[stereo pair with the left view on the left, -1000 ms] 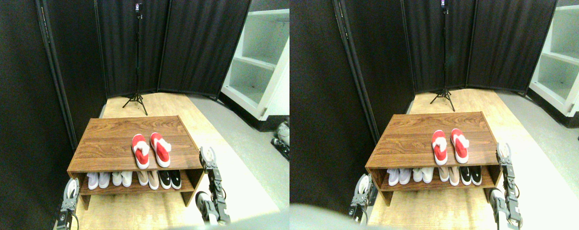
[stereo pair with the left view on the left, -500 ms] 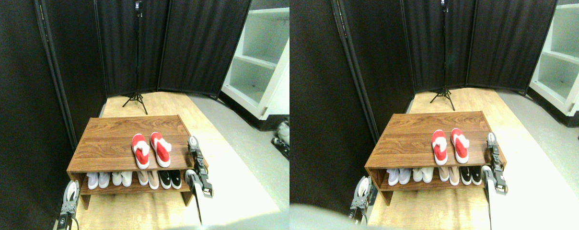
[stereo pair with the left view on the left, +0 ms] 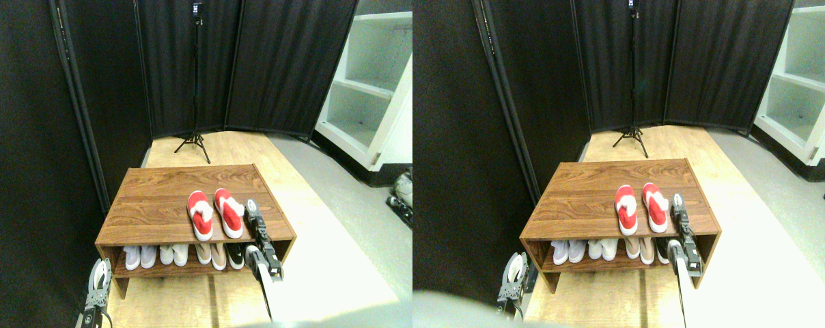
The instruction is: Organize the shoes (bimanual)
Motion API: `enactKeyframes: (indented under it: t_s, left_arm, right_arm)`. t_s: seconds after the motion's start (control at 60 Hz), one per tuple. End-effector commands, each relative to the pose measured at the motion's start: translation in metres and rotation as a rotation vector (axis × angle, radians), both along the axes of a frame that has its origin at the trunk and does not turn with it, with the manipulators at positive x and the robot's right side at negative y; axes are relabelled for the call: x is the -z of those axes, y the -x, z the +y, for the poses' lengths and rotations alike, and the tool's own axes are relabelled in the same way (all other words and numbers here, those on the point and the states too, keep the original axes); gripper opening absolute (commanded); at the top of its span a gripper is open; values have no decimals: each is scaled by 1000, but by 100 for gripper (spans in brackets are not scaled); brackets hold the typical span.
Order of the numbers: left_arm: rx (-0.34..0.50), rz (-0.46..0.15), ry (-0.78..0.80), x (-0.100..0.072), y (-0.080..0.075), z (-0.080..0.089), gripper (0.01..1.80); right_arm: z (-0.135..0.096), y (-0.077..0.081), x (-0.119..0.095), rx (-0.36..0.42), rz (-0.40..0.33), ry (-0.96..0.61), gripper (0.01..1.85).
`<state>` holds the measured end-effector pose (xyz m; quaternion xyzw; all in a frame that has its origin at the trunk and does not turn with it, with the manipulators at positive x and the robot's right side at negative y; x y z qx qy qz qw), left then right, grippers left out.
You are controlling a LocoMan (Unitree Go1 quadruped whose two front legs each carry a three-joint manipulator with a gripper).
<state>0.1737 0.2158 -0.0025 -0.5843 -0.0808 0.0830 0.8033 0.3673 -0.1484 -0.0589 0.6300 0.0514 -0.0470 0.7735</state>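
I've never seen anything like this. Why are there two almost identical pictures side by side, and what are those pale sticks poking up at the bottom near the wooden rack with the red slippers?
The two halves are the two eyes of one wide camera on a four-legged robot, looking forward and down. The pale sticks are its two arms, each ending in a white gripper. The right gripper is raised over the shoe rack, just beside the right one of the red shoes, which lie side by side on the rack's top. The left gripper is low, in front of the rack's left corner. Neither seems to be holding anything. On the lower shelf stand white, beige and black pairs. Behind are black screens, a tripod and a white cabinet.
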Motion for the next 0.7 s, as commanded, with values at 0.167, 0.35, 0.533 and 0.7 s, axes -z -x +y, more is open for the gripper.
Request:
enactKeyframes:
  t_s: [0.167, 0.35, 0.533, 0.7]
  left_arm:
    - [-11, -54, -19, -5, 4, 1, 1]
    - [-24, -67, -45, -6, 8, 3, 1]
    - [-29, -69, -38, -6, 9, 4, 1]
    - [-30, -67, -35, -6, 8, 5, 1]
  right_arm:
    - [31, -6, -2, -45, 30, -34, 1]
    - [48, -6, 0, -41, 58, -57, 1]
    - [60, -4, 3, -45, 65, -71, 1]
    - [64, -1, 5, -28, 56, -84, 1]
